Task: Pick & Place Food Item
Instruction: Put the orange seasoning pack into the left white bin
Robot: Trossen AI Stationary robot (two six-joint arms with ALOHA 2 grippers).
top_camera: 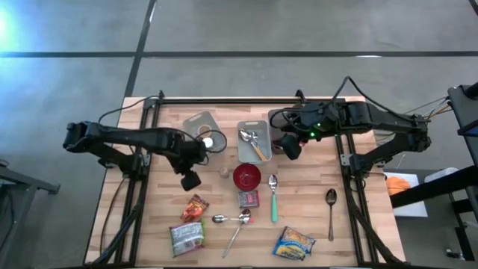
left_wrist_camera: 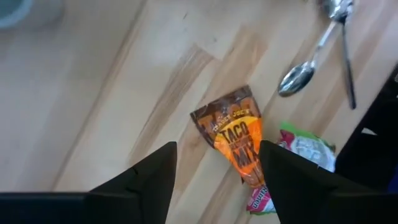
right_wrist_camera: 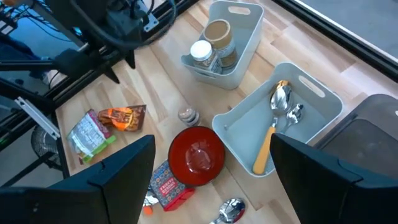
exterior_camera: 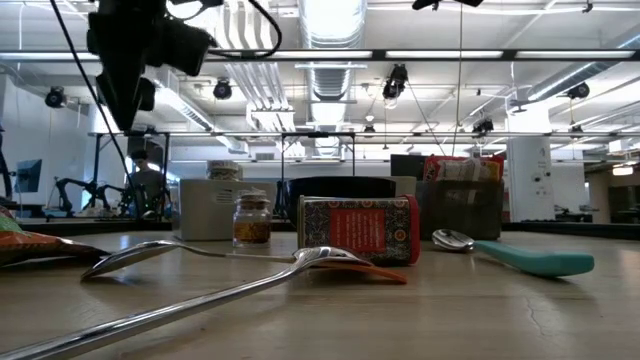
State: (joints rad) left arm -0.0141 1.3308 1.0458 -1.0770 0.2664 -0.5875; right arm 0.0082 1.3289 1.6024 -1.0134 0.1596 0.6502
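The left end effector [top_camera: 190, 180] is held spread above the taco mix packet [left_wrist_camera: 235, 134]; the right end effector [top_camera: 290, 147] is also released.

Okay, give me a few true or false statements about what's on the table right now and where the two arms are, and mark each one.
1. The left tool hovers open above the taco mix packet. True.
2. The red bowl holds a spoon. False: it looks empty; spoons lie in the grey bin behind it.
3. The teal-handled spoon lies on the table right of the red bowl. True.
4. The right tool grips the red box. False: it is open, over the table beside the grey bin.
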